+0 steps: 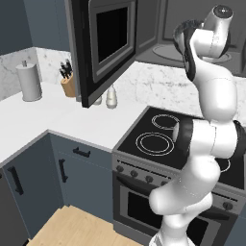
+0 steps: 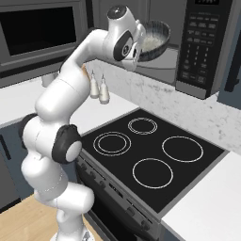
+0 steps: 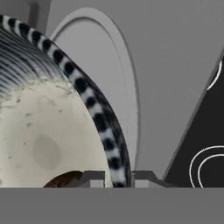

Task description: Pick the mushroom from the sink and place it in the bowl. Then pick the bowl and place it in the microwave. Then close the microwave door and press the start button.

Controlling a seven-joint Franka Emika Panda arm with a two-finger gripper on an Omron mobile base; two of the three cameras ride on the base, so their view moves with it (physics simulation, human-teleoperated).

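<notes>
The bowl has the mushroom sitting inside, a brown lump at the low edge of the pale speckled interior in the hand view. The gripper is clamped on the bowl's striped rim, one finger inside and one outside. From the right base view the bowl is up at the open microwave cavity, tipped so its mouth faces partly sideways. The microwave door hangs wide open over the counter, with the stove below.
</notes>
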